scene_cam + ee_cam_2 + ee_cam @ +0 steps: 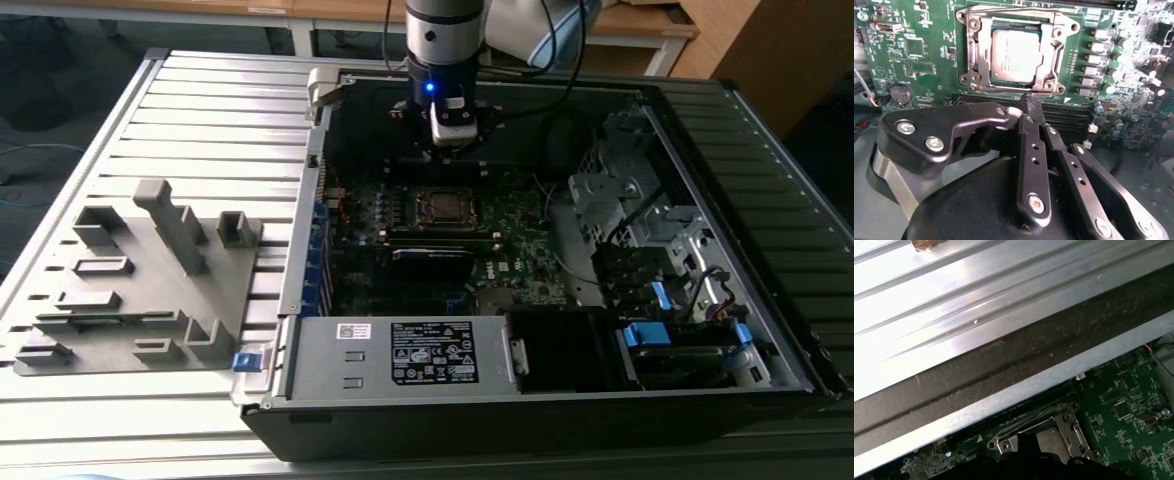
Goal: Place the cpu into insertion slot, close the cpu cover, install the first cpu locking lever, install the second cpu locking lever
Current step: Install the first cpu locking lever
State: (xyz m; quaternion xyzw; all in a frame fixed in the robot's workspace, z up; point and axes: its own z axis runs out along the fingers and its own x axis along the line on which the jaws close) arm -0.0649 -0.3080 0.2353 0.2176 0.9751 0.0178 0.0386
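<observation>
The cpu point(1016, 54) lies flat in the insertion slot point(976, 82) on the green motherboard, its dull silver top facing up. The cpu cover point(1050, 60), a silver frame, lies down around the chip's edges. Whether the thin locking levers along the socket's sides are latched I cannot tell. My gripper point(1030, 102) hangs just off the socket's edge with its black fingers point(1029, 145) together and nothing between them. In the exterior view the gripper point(451, 140) is above the board, a little behind the socket point(441, 208). The first wrist view shows the cpu point(1048, 440) and cover point(1076, 436) beyond the case wall.
The open computer case point(307, 250) lies on a slatted metal table point(200, 110). A grey fixture block point(134, 280) sits at the exterior view's left. The labelled power supply point(400, 355) is in front, drive cages and cables point(641, 230) at the exterior view's right. Memory slots point(1069, 117) run beside the socket.
</observation>
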